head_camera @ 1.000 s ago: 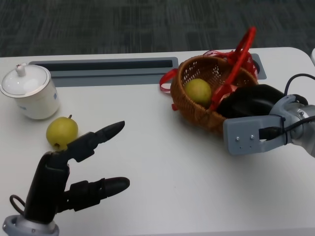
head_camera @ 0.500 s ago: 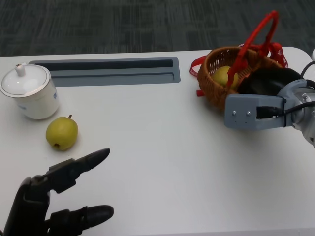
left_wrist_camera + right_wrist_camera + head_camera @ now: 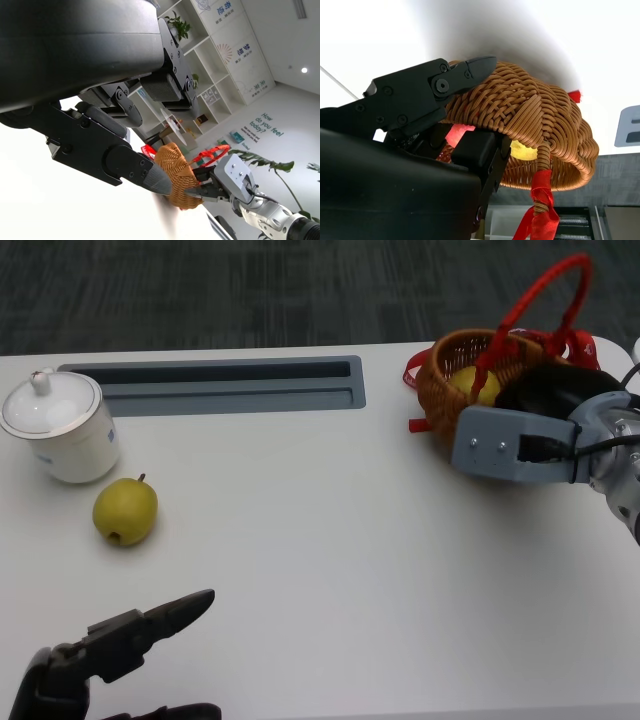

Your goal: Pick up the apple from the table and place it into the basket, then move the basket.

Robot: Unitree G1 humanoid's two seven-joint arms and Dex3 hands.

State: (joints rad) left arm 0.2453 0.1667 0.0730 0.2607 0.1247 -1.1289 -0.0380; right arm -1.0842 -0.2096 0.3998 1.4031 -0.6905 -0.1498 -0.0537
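Half of the apple (image 3: pixel 474 383) in the basket (image 3: pixel 452 400) hides behind its rim, which is between the right hand's open fingers, while the cropped left hand (image 3: pixel 110 650) spreads empty; "How do you feel today?" shows on a wall.

The left robot hand (image 3: pixel 110 660) is cut off by the head view's bottom edge; the basket (image 3: pixel 470 390) half hides its apple (image 3: pixel 478 383).

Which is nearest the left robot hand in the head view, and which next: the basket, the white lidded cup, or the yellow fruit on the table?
From the left robot hand, at the lower left:
1. Yellow fruit, just beyond the hand, on the left of the table.
2. White lidded cup, behind the fruit, by the far left edge.
3. Basket, far across at the right, its rim between the right robot hand's open fingers.
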